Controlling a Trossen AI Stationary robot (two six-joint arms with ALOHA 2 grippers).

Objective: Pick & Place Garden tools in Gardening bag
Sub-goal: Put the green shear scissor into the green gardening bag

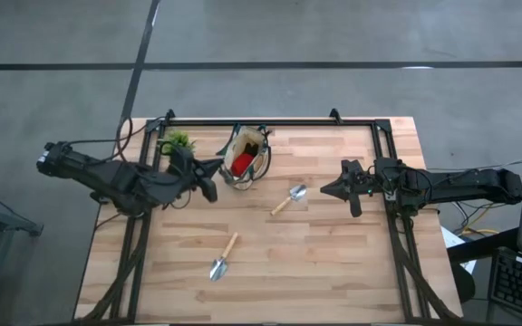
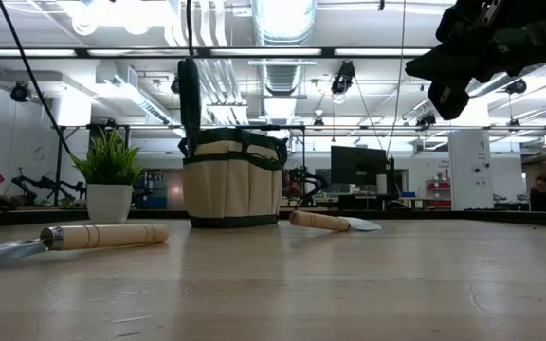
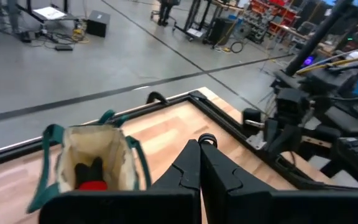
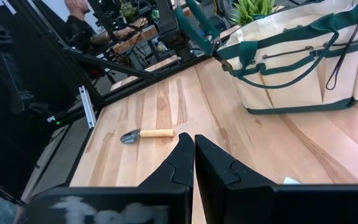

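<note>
Two trowels lie flat on the wooden desk (image 1: 333, 263), and we take them as the pieces not yet packed: the trowel near the bag (image 1: 288, 198) rests just in front of the right hand (image 1: 326, 189), blade toward that arm and handle pointing away, while the second trowel (image 1: 223, 257) lies nearer the front edge, well apart from both arms. The bag (image 1: 246, 156) stands upright at the back of the desk beside a small potted plant (image 1: 178, 142), and it already carries a red item (image 1: 241, 165) and a dark tool in its mouth. The left hand (image 1: 212, 177) hovers just beside the bag with its fingers (image 3: 191, 171) pressed together and nothing between them; the right hand hangs above the desk with its fingers (image 4: 188, 158) likewise closed and empty. We judge each trowel to be stiff and fairly light, with most of its weight toward the metal blade, so a grip at the far end of the handle would let the blade droop. The round wooden handle offers the better hold, taken across its width close to the blade, since bare metal is smooth and thin against the desk. The bag is soft fabric and may sag or shift if nudged, so we expect that a tool should go in from above rather than be pushed against its wall
</note>
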